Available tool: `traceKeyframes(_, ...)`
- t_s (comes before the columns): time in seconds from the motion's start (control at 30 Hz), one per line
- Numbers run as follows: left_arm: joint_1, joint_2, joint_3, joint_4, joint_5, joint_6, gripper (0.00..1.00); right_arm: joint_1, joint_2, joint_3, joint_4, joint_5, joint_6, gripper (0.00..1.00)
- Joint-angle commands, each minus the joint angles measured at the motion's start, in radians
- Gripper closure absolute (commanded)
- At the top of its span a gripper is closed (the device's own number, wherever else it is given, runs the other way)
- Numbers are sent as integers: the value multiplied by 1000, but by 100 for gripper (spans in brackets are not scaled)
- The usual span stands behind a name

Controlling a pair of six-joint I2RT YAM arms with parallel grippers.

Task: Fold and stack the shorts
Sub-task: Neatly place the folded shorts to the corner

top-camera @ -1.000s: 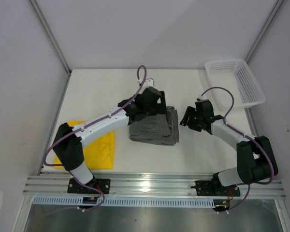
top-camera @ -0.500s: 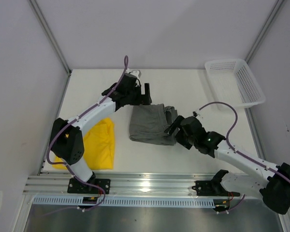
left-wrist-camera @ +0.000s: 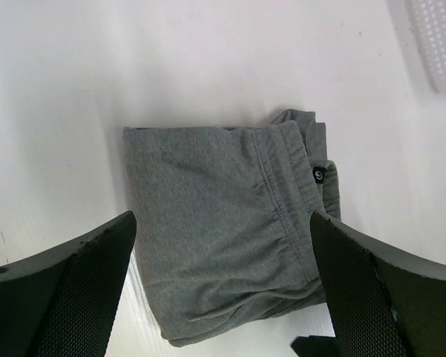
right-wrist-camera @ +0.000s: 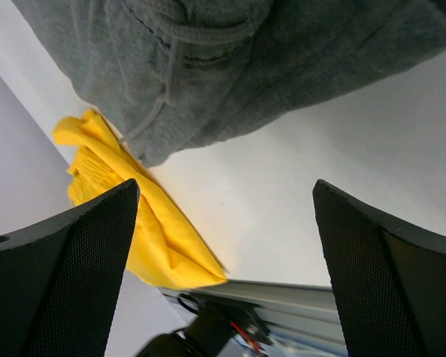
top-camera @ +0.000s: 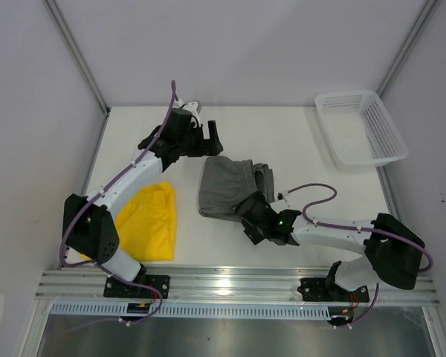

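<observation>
The grey-green shorts [top-camera: 229, 190] lie folded in the middle of the table, drawstring at the near edge [left-wrist-camera: 223, 223] [right-wrist-camera: 245, 52]. The yellow shorts [top-camera: 153, 223] lie folded at the near left, apart from the grey pair, and also show in the right wrist view [right-wrist-camera: 137, 219]. My left gripper [top-camera: 212, 140] hovers open just behind the grey shorts' far left corner, looking down on them with nothing held [left-wrist-camera: 221, 223]. My right gripper [top-camera: 248, 213] is open and low at the grey shorts' near right edge, empty, with bare table between its fingers [right-wrist-camera: 224, 186].
A white mesh basket [top-camera: 360, 126] stands at the back right corner, its corner also in the left wrist view [left-wrist-camera: 438, 37]. The aluminium rail [top-camera: 238, 281] runs along the near edge. Grey walls close in the table at left, back and right.
My left gripper has pulled off the grey shorts toward the back left. The right arm has swung from right of the shorts to their near edge, and its jaws have opened wider.
</observation>
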Motion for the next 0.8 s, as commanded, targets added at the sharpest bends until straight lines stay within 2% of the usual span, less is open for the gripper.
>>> traceKeyframes(0.0, 14, -57, -16, -3, -14, 24, 1, 20, 67, 67, 67, 120, 139, 0)
traceKeyframes(0.13, 34, -84, -60, 9, -16, 30, 1, 46, 135, 66, 99, 161, 211, 1)
traceKeyframes(0.27, 47, -124, -79, 11, -17, 30, 1, 48, 196, 4, 248, 192, 271, 1)
traceKeyframes(0.43, 48, -166, -103, 33, -4, 18, 1, 45, 262, 12, 257, 224, 295, 2)
traceKeyframes(0.53, 48, -169, -112, 34, 1, 13, 1, 33, 281, 27, 233, 249, 300, 8)
traceKeyframes(0.6, 48, -167, -123, 37, -5, 10, 1, 7, 292, 35, 226, 252, 294, 13)
traceKeyframes(0.67, 48, -167, -128, 43, -5, 7, 1, -13, 307, 35, 231, 231, 294, 25)
traceKeyframes(0.73, 48, -167, -137, 46, -7, 4, 1, -44, 316, 29, 233, 208, 294, 39)
traceKeyframes(0.77, 48, -166, -138, 48, -5, 4, 1, -56, 322, 26, 237, 201, 286, 49)
